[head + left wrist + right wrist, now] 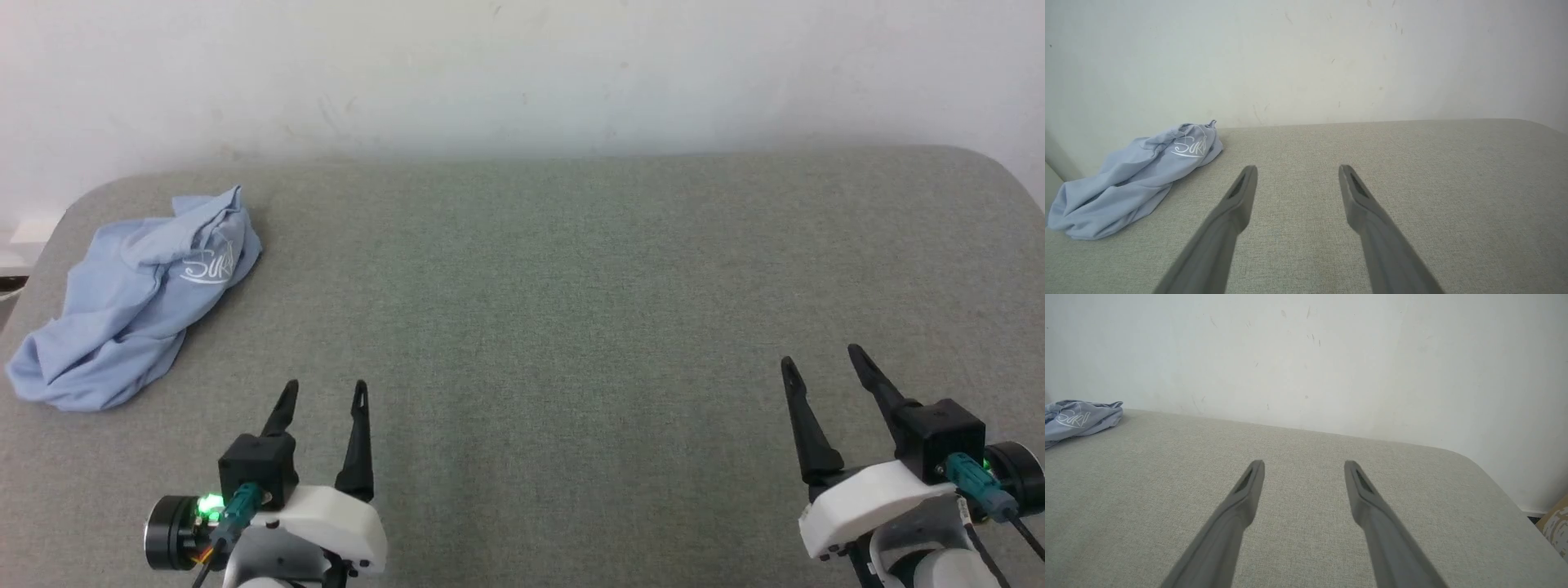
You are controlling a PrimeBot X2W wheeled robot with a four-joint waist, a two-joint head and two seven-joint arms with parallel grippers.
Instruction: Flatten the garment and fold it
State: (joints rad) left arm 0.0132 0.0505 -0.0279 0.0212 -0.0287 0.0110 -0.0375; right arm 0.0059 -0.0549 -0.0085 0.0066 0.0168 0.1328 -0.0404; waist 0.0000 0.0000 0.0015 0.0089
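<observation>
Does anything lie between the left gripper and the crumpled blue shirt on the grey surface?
Nothing visible does. Plain grey surface runs from the left gripper, jaws open, to the garment, which lies bunched up towards the far left corner.

A table (571, 310) covered in grey-green woven cloth spans the head view, and its 2 far corners are rounded. Its far edge runs along a white wall (522, 73) marked with faint scuffs and small dark specks, which are clearer in the wrist views. In the right wrist view, beyond the table's rounded corner and low against the wall, a white skirting board (1529, 509) meets a dark strip of floor (1533, 515). Just beside that, at the picture's edge, is a tan thing with pale blotches (1556, 524); too little shows to tell what it is. Past the table's left edge in the head view lies a pale shape (28, 231), also unclear.
</observation>
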